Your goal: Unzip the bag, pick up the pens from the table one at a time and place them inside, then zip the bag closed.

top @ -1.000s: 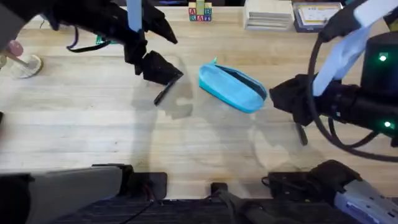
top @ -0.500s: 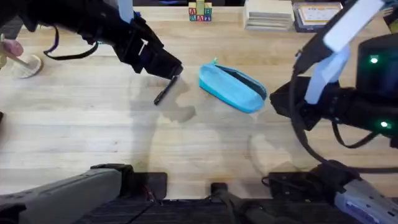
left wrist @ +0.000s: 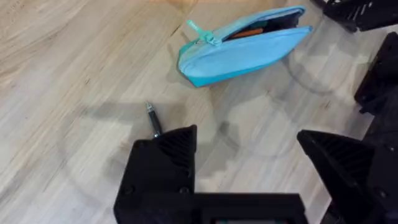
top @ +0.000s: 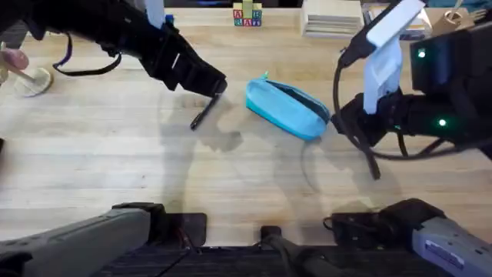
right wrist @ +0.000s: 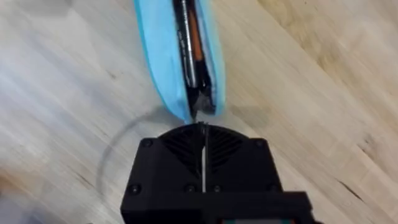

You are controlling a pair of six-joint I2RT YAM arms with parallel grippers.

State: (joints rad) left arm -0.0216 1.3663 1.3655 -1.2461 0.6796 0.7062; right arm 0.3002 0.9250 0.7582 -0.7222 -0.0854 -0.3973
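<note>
Down at the near edge of the table (top: 115,169) sit the two arm bases, and just ahead of the right one a black pen (top: 373,165) lies on the wood, its far end tucked under the right arm. Up from there, the right gripper (top: 344,119) sits at the near-right end of the bag (top: 286,108); in its wrist view the two black fingers (right wrist: 180,149) are pressed flat together with only a thin seam between them, clenched, right against the tip of the pouch, and I cannot tell whether any fabric or zipper is pinched between them. The bag lies slantwise in the middle of the table, zipper gaping, with dark pens and something orange showing inside. To its left a second pen (top: 204,113) lies loose on the wood, and the left gripper (top: 215,86) hangs over its far end, fingers spread wide and released; the left wrist view shows one finger (left wrist: 163,163) covering most of that pen, only its tip poking out. Compared with a second ago, the left arm has stayed over the pen, while the right arm's pale upper link has leaned in toward the centre; bag and pens have not shifted. At the far edge, lettered blocks (top: 247,15) and a stack of books (top: 332,18), the latter partly cut off by the right arm
</note>
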